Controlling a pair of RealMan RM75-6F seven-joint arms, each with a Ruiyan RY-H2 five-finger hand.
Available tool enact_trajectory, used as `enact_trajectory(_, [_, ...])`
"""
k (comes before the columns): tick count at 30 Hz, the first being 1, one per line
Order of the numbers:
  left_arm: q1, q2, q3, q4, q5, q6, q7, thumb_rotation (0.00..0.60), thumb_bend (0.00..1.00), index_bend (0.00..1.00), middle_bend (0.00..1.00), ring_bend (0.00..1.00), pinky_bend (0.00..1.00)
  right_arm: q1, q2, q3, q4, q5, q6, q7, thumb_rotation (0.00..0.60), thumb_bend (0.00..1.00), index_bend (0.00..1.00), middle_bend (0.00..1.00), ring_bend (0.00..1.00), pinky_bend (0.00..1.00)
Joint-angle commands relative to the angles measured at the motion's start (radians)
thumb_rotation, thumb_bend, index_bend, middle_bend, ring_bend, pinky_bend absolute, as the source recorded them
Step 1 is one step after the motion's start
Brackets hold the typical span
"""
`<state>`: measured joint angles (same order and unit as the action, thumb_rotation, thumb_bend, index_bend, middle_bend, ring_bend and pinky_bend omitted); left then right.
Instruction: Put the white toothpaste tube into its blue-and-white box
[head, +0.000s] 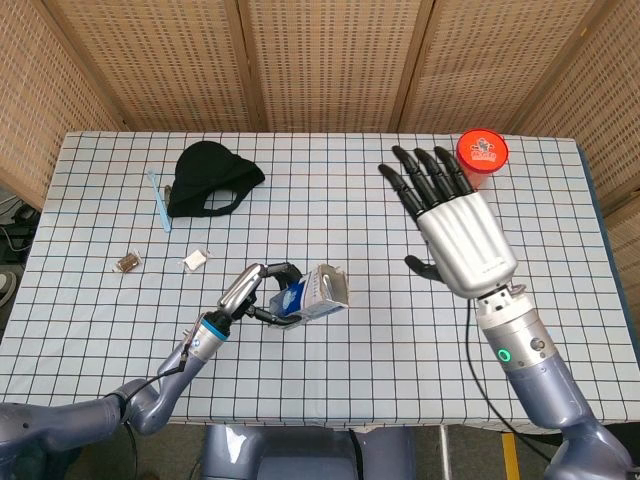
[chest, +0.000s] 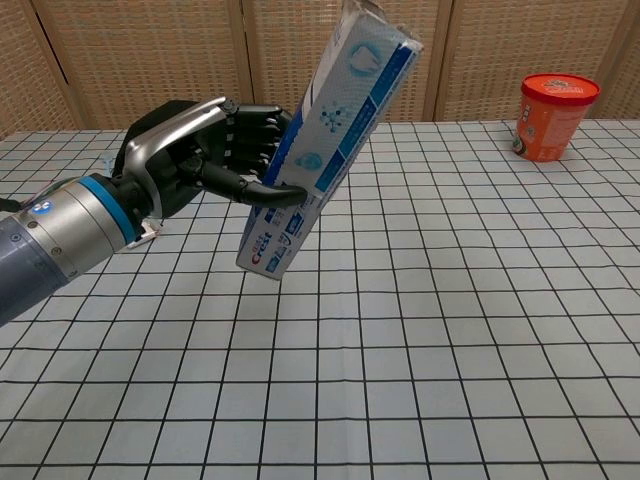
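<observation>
My left hand (chest: 200, 160) grips the blue-and-white toothpaste box (chest: 325, 135) around its lower half and holds it steeply tilted, open end up, above the checked table. In the head view the same box (head: 315, 295) shows end-on beside my left hand (head: 262, 290). No part of the white tube is visible outside the box. My right hand (head: 455, 225) is raised well clear to the right, palm flat and fingers spread, holding nothing. The chest view does not show it.
An orange tub (head: 480, 158) stands at the back right, also seen as the tub (chest: 555, 115) in the chest view. A black cap (head: 210, 178), a blue toothbrush (head: 160, 200) and two small wrapped items (head: 195, 260) lie at the left on the table (head: 380, 350).
</observation>
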<state>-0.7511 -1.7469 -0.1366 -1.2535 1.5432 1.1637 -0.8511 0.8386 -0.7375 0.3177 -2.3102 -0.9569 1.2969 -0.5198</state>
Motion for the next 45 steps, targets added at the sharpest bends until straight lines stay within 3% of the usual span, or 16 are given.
enact_trajectory(1, [0.002, 0.03, 0.01, 0.008, 0.012, 0.0, 0.044, 0.6, 0.17, 0.61, 0.47, 0.49, 0.52, -0.068, 0.017, -0.029, 0.114, 0.009, -0.052, 0.098, 0.6, 0.0, 0.0, 0.0, 0.01, 0.07])
enact_trajectory(4, [0.004, 0.055, 0.017, 0.013, 0.014, -0.006, 0.081, 0.6, 0.17, 0.61, 0.47, 0.49, 0.52, -0.099, -0.003, -0.058, 0.188, -0.019, -0.084, 0.148, 0.6, 0.0, 0.0, 0.0, 0.01, 0.04])
enact_trajectory(12, [0.019, 0.135, 0.058, 0.085, -0.004, -0.067, 0.243, 0.6, 0.17, 0.61, 0.47, 0.49, 0.52, -0.213, -0.168, -0.206, 0.495, -0.181, -0.164, 0.285, 0.6, 0.0, 0.0, 0.0, 0.0, 0.0])
enact_trajectory(18, [0.022, 0.141, 0.073, 0.138, -0.054, -0.146, 0.366, 0.6, 0.19, 0.61, 0.47, 0.49, 0.48, -0.267, -0.271, -0.247, 0.639, -0.239, -0.184, 0.401, 0.6, 0.0, 0.0, 0.0, 0.0, 0.0])
enact_trajectory(26, [0.023, 0.098, 0.064, 0.189, -0.1, -0.195, 0.425, 0.6, 0.18, 0.61, 0.47, 0.49, 0.46, -0.311, -0.339, -0.266, 0.747, -0.302, -0.185, 0.486, 0.6, 0.0, 0.0, 0.0, 0.0, 0.0])
enact_trajectory(29, [0.016, 0.097, 0.067, 0.185, -0.113, -0.233, 0.442, 0.6, 0.11, 0.47, 0.35, 0.36, 0.33, -0.323, -0.347, -0.261, 0.758, -0.313, -0.178, 0.507, 0.6, 0.0, 0.0, 0.0, 0.0, 0.0])
enact_trajectory(31, [0.01, 0.111, 0.066, 0.161, -0.125, -0.264, 0.443, 0.6, 0.02, 0.23, 0.1, 0.1, 0.16, -0.33, -0.349, -0.258, 0.761, -0.318, -0.176, 0.521, 0.6, 0.0, 0.0, 0.0, 0.0, 0.0])
enact_trajectory(33, [0.011, 0.127, 0.056, 0.13, -0.13, -0.26, 0.438, 0.6, 0.0, 0.08, 0.0, 0.01, 0.05, -0.337, -0.348, -0.254, 0.763, -0.325, -0.172, 0.531, 0.6, 0.0, 0.0, 0.0, 0.0, 0.0])
enact_trajectory(34, [0.015, 0.136, 0.051, 0.114, -0.13, -0.25, 0.435, 0.6, 0.0, 0.03, 0.0, 0.0, 0.02, -0.341, -0.347, -0.253, 0.762, -0.328, -0.17, 0.535, 0.6, 0.0, 0.0, 0.0, 0.0, 0.0])
enact_trajectory(40, [0.052, 0.228, 0.03, -0.019, -0.108, -0.15, 0.44, 0.6, 0.0, 0.0, 0.0, 0.0, 0.0, -0.375, -0.329, -0.255, 0.746, -0.367, -0.132, 0.552, 0.6, 0.0, 0.0, 0.0, 0.0, 0.0])
enact_trajectory(45, [0.153, 0.369, 0.038, -0.183, -0.104, 0.007, 0.566, 0.6, 0.0, 0.0, 0.0, 0.0, 0.0, -0.438, -0.318, -0.276, 0.734, -0.442, -0.035, 0.583, 0.6, 0.0, 0.0, 0.0, 0.0, 0.0])
